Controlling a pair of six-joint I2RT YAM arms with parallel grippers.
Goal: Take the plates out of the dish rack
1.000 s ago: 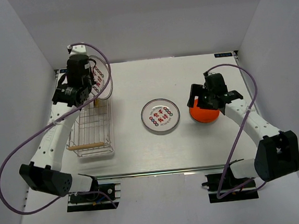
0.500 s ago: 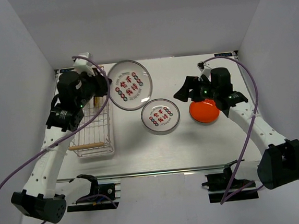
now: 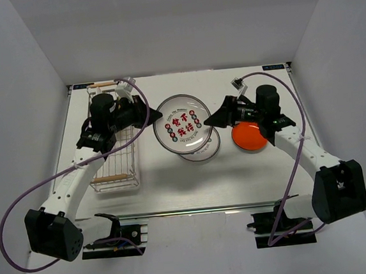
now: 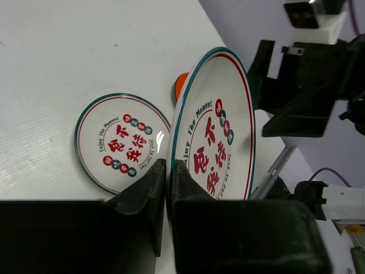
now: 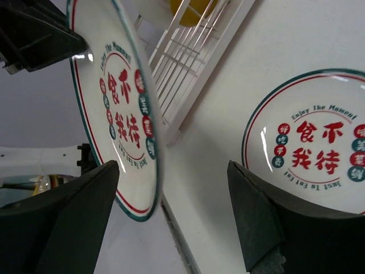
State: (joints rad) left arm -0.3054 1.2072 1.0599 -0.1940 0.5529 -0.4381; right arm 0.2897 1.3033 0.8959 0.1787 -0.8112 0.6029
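My left gripper is shut on the rim of a large white plate with teal-red rings and holds it tilted in the air over a smaller matching plate that lies flat on the table. In the left wrist view the jaws pinch the held plate above the flat one. My right gripper is open and empty, its fingers just right of the held plate. The orange-red plate lies under my right arm. The dish rack is at the left. The blue plate is out of view.
A yellow plate shows in the rack in the right wrist view. The rack's wooden handles lie at its far end and near end. White walls enclose the table on three sides.
My left gripper lifted the large ringed plate out of the rack and carried it right, over the smaller plate. My right gripper left the orange-red plate and swung left towards the held plate.
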